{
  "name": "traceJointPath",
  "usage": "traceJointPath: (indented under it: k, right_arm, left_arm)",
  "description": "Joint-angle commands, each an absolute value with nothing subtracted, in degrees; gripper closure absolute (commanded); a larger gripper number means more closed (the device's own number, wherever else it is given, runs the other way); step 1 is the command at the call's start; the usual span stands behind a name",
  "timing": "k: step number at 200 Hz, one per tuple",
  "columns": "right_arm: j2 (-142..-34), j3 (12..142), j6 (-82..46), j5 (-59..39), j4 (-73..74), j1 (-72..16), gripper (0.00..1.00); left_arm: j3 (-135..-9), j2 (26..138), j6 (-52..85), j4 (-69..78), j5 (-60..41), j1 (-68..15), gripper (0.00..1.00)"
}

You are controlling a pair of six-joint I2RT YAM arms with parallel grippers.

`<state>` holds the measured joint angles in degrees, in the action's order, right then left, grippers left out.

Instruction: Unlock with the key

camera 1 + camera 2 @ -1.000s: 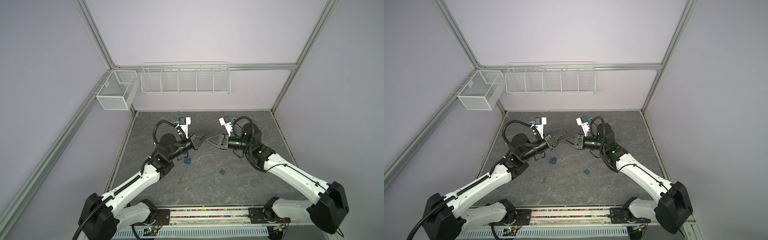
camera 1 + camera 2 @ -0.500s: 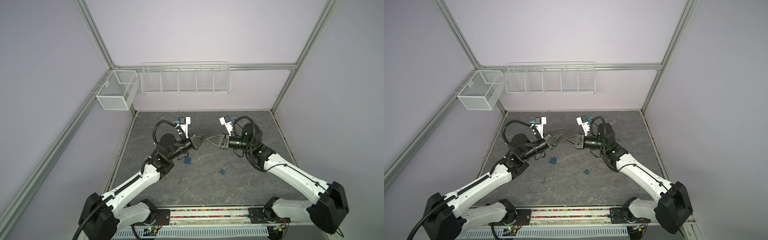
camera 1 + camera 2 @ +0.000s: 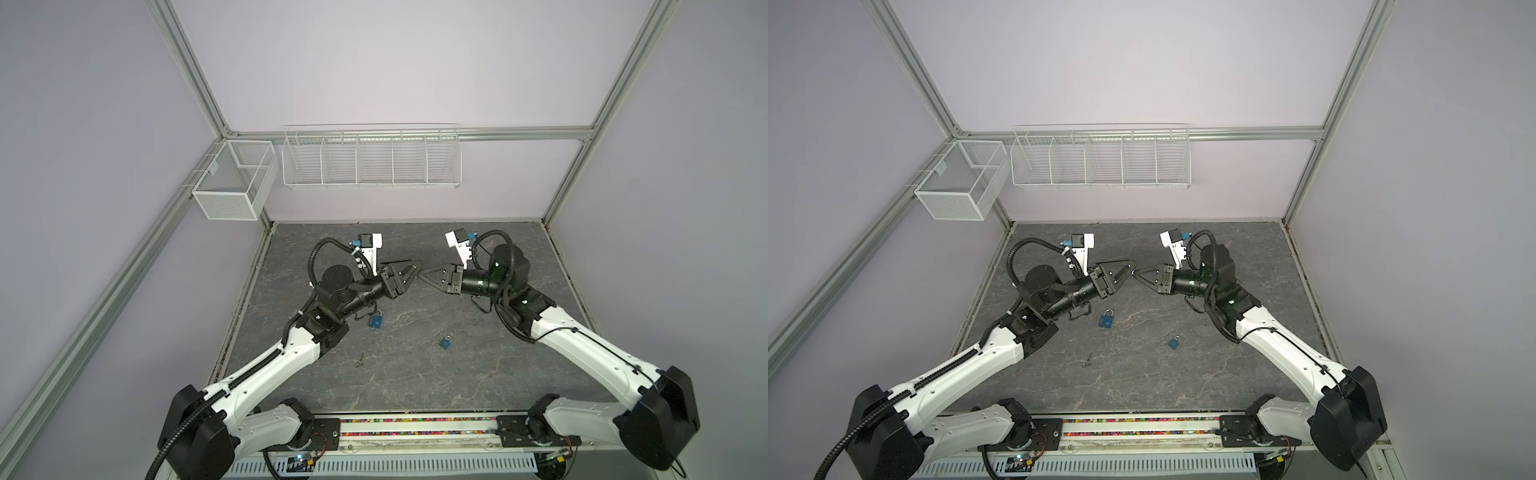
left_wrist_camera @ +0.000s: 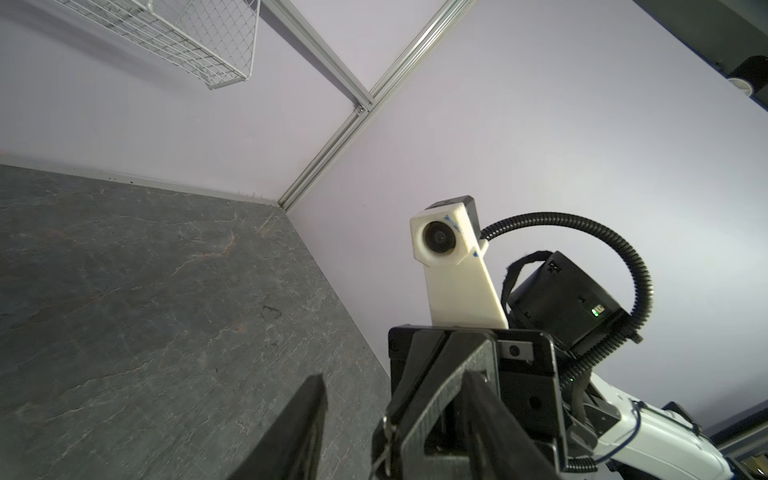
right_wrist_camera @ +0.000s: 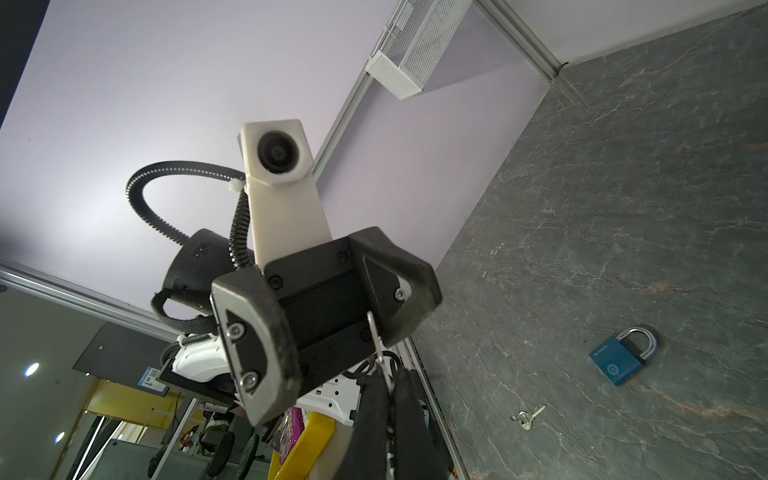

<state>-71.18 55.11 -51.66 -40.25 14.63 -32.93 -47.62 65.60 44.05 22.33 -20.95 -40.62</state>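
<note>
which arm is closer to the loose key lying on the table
Left. The loose key lies right beside the forearm of the left arm; the right arm is far across from it, its right gripper shut on a second key.

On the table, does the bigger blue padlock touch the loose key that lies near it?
Apart. The right wrist view shows bare table between the bigger blue padlock and the loose key; both top views agree.

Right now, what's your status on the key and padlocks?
Left gripper open. Right gripper shut on key, midair. Larger padlock and smaller padlock on table, untouched; second key there too. Nothing in the way.
</note>
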Motion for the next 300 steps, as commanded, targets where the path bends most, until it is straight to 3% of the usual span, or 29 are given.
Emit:
traceJointPath:
  k: [1,25,59,139,212,270,300]
  right_arm:
    - [-69.18,54.97,-49.44,-40.4,9.5,-31.17,0.94]
    - [-68.27,54.83,-46.34,-41.34,4.84,-29.07,0.94]
    - [-66.16,53.41,-42.66,-40.58,-1.77,-25.22,0.94]
    - [-61.13,45.54,-35.0,-38.72,-15.97,-15.58,0.94]
    - [-54.14,35.22,-36.46,-35.42,-19.11,-7.36,0.94]
    - [-52.52,36.08,-35.63,-32.87,-25.26,-2.77,0.94]
    - [-52.5,36.08,-36.47,-33.22,-25.66,-1.04,0.94]
  left_arm:
    - [-50.25,62.76,41.14,16.44,-17.31,-40.64,0.34]
    - [-50.97,61.02,39.59,7.86,-12.73,-40.69,0.17]
    - [-53.32,61.23,37.9,-5.96,-4.54,-43.16,0.0]
    - [-57.68,72.1,38.67,-20.04,9.15,-54.0,0.0]
    - [-63.29,89.32,38.33,-22.66,9.16,-60.82,0.0]
    - [-75.98,104.87,32.26,-31.09,11.55,-64.25,0.14]
    - [-81.74,110.93,29.82,-34.01,13.8,-66.39,0.15]
